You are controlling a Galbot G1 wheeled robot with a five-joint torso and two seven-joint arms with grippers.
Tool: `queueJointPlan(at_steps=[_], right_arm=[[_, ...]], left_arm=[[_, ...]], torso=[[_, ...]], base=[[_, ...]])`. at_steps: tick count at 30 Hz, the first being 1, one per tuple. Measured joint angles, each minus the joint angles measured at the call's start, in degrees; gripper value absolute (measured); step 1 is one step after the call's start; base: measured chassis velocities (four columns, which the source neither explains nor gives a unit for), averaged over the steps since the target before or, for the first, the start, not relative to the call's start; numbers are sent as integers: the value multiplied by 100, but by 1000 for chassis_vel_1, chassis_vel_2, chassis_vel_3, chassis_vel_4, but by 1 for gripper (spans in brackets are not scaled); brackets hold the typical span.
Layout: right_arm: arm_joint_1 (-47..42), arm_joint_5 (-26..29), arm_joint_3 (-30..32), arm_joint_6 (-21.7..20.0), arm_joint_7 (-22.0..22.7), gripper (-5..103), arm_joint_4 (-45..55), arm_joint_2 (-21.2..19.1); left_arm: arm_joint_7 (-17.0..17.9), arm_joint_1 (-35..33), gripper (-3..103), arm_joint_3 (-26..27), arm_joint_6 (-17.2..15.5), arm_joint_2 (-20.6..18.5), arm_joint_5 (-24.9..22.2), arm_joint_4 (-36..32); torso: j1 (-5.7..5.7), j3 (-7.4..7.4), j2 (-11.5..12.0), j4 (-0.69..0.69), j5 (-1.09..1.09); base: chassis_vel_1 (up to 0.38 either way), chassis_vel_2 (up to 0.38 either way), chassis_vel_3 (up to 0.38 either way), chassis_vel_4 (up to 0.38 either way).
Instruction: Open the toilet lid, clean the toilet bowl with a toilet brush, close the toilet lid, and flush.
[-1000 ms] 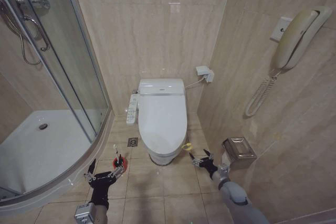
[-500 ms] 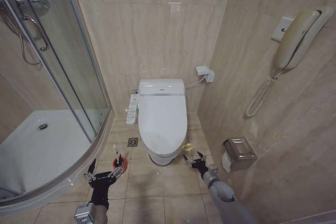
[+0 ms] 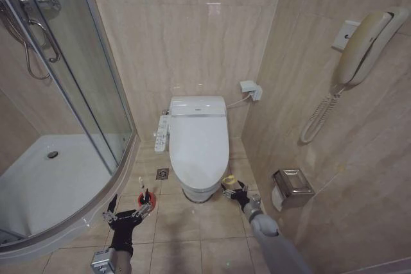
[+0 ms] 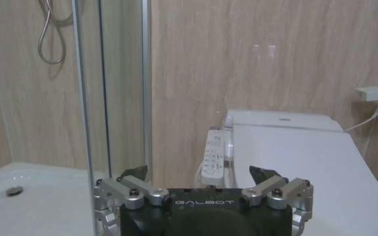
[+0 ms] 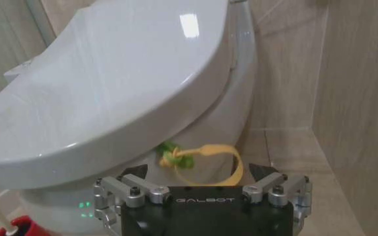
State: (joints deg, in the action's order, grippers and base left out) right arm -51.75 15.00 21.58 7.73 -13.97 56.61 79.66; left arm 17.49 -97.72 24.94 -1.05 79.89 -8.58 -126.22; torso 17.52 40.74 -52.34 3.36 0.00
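The large glossy white plastic toilet lid is down flat over the white ceramic toilet bowl, which stands against the beige tiled back wall between the curved glass shower enclosure and the right-hand wall. From the lid's front right edge hangs a small yellow loop band with a green knot, and that is where the action is. The right end effector sits low beside the front right corner of the bowl, fingers spread wide, holding nothing. In the right wrist view the right end effector has the yellow loop dangling just in front of it, between the two open fingertips; whether either one touches the band I cannot tell.

Over on the other side, the left end effector hovers low above the floor tiles, also spread open and empty. Just ahead of it stands the small toilet brush with its thin white stick handle and round red holder cup, on the floor at the bowl's front left, close to the shower tray's curved edge. In the left wrist view the left end effector faces the lid's flank and the narrow white button panel fixed at the bowl's side.

A metal paper holder is mounted on the right wall, just beyond the right arm.
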Motion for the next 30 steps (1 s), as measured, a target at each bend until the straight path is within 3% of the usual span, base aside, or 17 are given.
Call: queueJointPlan(at_steps=[12,30], right_arm=[[249,-362,76,190,-50,100,-251,-88],[89,-349,251,188,97,100,-122,-404]], left_arm=[[0,0,100,0,0,0,0,0],[0,0,100,0,0,0,0,0]], torso=[[0,0,0,0,0],[0,0,0,0,0]], base=[[0,0,0,0],[0,0,0,0]])
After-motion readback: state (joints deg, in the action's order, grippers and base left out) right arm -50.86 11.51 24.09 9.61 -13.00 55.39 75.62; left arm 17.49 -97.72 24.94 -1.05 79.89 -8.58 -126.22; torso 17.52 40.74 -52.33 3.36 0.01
